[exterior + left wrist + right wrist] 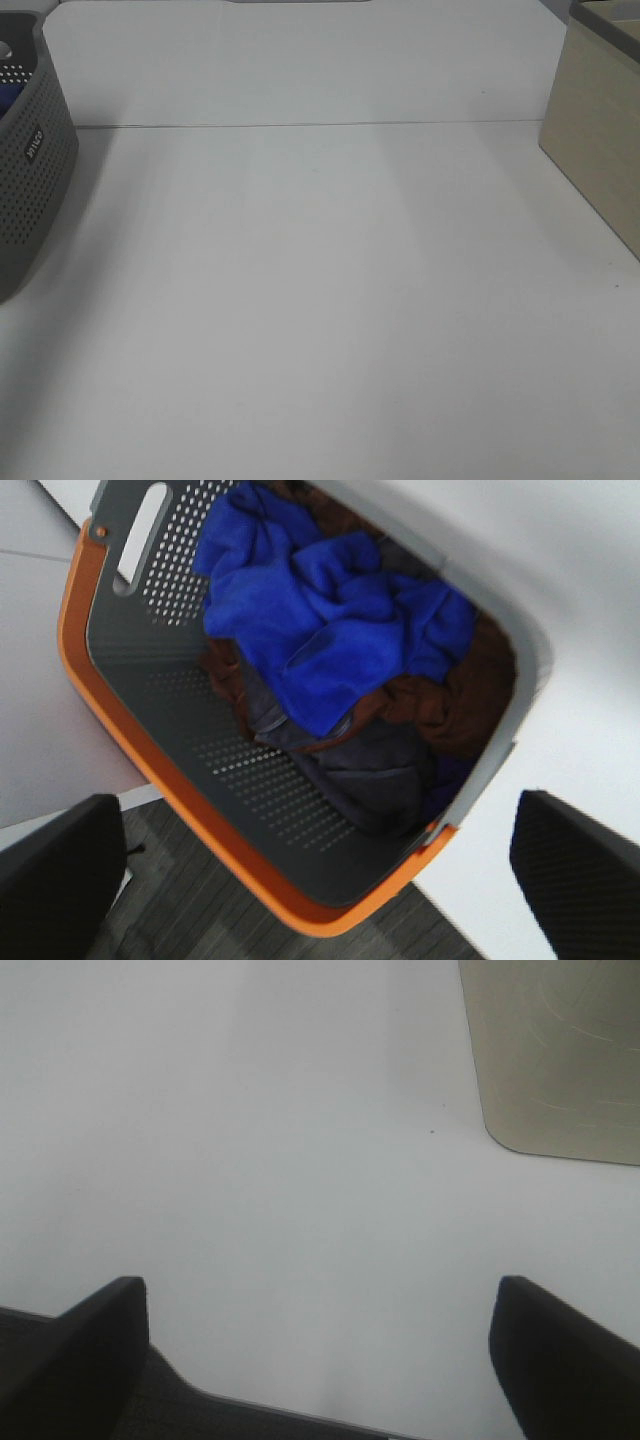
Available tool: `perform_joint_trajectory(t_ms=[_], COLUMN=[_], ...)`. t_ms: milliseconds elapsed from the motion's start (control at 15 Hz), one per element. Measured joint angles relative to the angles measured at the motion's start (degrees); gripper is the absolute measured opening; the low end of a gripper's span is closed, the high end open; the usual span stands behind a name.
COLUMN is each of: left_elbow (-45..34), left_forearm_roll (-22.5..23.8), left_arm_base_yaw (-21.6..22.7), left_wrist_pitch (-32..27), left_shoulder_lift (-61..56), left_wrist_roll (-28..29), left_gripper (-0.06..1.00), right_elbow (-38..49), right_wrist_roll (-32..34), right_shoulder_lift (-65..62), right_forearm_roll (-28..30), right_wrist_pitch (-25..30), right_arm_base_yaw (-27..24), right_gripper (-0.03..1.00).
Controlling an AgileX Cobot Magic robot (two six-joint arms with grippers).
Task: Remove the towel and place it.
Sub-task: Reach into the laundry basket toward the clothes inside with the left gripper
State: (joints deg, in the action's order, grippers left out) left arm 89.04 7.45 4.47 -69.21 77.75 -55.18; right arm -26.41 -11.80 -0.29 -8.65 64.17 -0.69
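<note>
The royal-blue towel [330,620] lies crumpled on top of brown and dark grey cloths inside a grey perforated basket with an orange rim [150,730]. A sliver of blue [8,97] shows in the basket [35,190] at the far left of the high view. My left gripper [320,880] is open and empty, held above the basket's near rim, apart from the towel. My right gripper [315,1360] is open and empty above the white table's front edge. Neither arm shows in the high view.
A beige box [600,140] stands at the table's right edge; it also shows in the right wrist view [555,1055]. The white table [320,300] spans the middle. Dark floor [200,920] lies below the basket's overhanging end.
</note>
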Motion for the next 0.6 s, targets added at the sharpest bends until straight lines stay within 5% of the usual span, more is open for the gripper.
perform_joint_trajectory(t_ms=[267,600], left_elbow=[2.2,2.2], left_forearm_roll=[16.4,26.5], left_arm_base_yaw=[0.0,0.0], left_wrist_pitch=[1.4,18.0], left_shoulder_lift=[12.3,26.1], left_wrist_roll=[-3.0,-3.7], left_gripper=[0.99,0.99], right_elbow=[0.0,0.0], right_wrist_roll=[0.0,0.0], right_shoulder_lift=[0.0,0.0], right_forearm_roll=[0.0,0.0], right_wrist_pitch=[0.0,0.0], right_arm_base_yaw=[0.0,0.0], right_gripper=[0.90,0.90])
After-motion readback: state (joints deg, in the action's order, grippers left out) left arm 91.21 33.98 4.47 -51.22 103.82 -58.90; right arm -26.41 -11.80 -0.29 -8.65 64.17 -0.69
